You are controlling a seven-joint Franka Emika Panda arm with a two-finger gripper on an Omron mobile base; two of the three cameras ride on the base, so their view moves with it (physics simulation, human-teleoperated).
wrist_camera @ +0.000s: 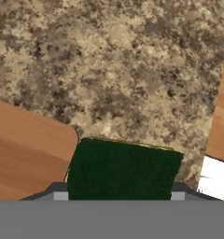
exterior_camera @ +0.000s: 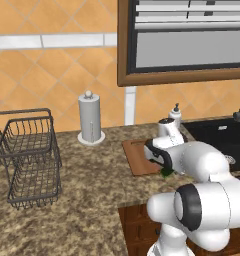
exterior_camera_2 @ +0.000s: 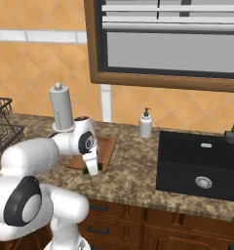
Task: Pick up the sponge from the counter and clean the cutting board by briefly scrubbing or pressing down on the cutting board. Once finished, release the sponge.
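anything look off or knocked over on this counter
Nothing stands out. The paper towel holder and soap bottle stand upright, the wire basket sits level, and the cutting board lies flat on the counter. The sponge sits between the pincer tips.

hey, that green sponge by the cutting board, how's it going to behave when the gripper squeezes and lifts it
The sponge is a small flat block, so it is probably light and unlikely to roll or tip. Being a sponge, it likely gives a little under a squeeze. It sits between the gripper fingertips, beside the cutting board on the counter; whether the fingers touch it cannot be told.
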